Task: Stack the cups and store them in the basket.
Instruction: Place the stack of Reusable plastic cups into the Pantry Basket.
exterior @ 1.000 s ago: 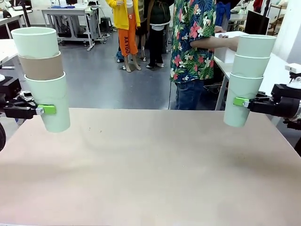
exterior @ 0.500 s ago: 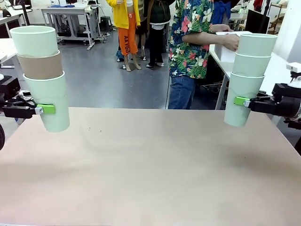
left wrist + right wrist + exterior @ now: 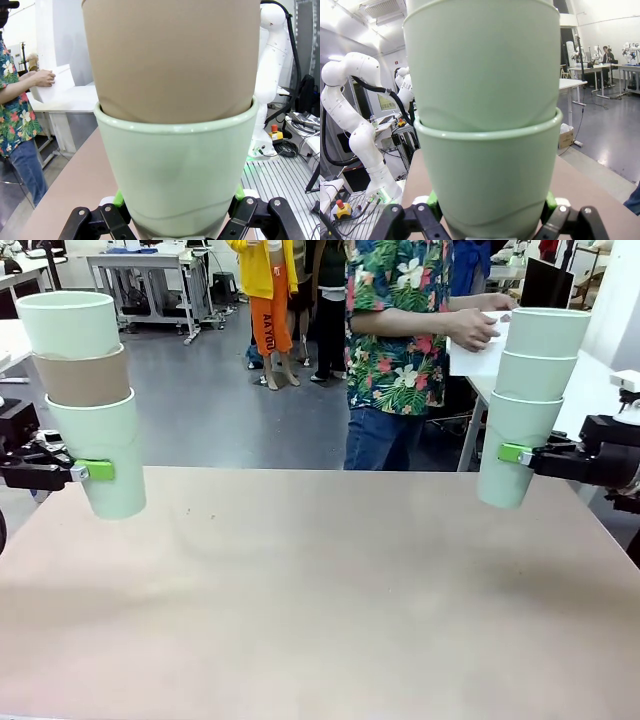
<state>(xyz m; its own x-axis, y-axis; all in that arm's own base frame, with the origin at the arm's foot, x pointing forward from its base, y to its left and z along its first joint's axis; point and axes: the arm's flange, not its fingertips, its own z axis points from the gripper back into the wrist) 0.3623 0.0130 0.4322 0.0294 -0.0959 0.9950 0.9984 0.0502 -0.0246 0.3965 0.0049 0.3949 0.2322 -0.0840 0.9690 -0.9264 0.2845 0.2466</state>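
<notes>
My left gripper [image 3: 98, 471] is shut on a stack of three cups [image 3: 88, 410] at the table's far left: mint at the bottom, tan brown in the middle, mint on top. That stack looms close in the left wrist view, mint cup [image 3: 175, 170] below the brown one. At the far right, my right gripper [image 3: 512, 453] is shut on a second stack of three mint cups [image 3: 525, 405], held above the table; its bottom cup [image 3: 487, 175] sits between my fingers. A person behind the table carries the white basket [image 3: 478, 352], part hidden by the right stack.
The tan table [image 3: 320, 600] spreads between both arms. The person in a flowered shirt [image 3: 400, 330] stands beyond the far edge, right of centre. In the left wrist view the basket [image 3: 57, 85] is in that person's hands.
The person has stepped left, bringing the white basket along. Both grippers and their cup stacks have barely moved.
</notes>
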